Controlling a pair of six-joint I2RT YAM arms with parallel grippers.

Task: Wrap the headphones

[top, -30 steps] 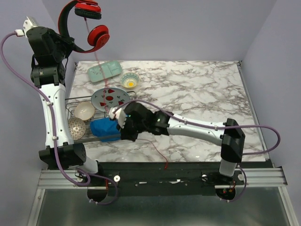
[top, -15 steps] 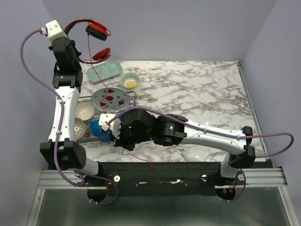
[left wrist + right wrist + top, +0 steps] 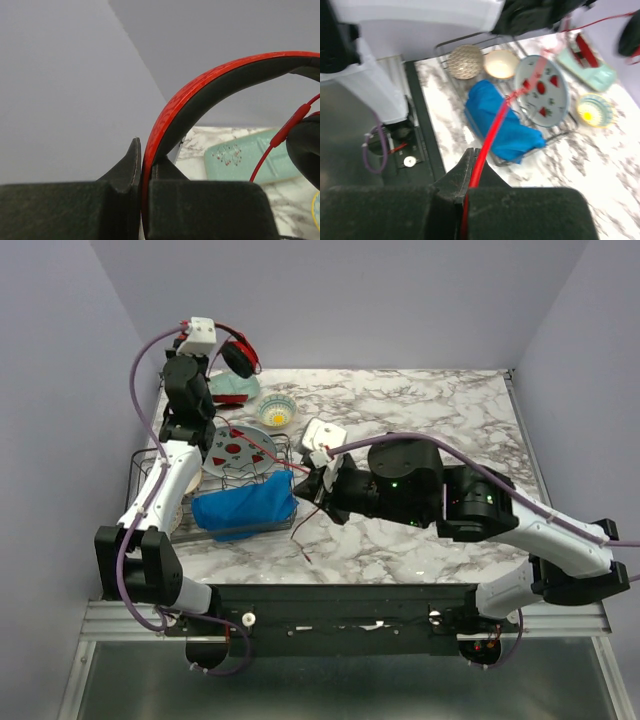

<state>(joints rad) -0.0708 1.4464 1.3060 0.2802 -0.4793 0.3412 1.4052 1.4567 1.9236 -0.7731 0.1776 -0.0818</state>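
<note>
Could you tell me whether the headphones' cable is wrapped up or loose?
Loose: the cable runs unwound from the headphones in the left gripper to the right gripper, its end trailing beyond.

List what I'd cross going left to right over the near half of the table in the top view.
left arm → blue cloth → right claw, shut on the red cable → right arm
</note>
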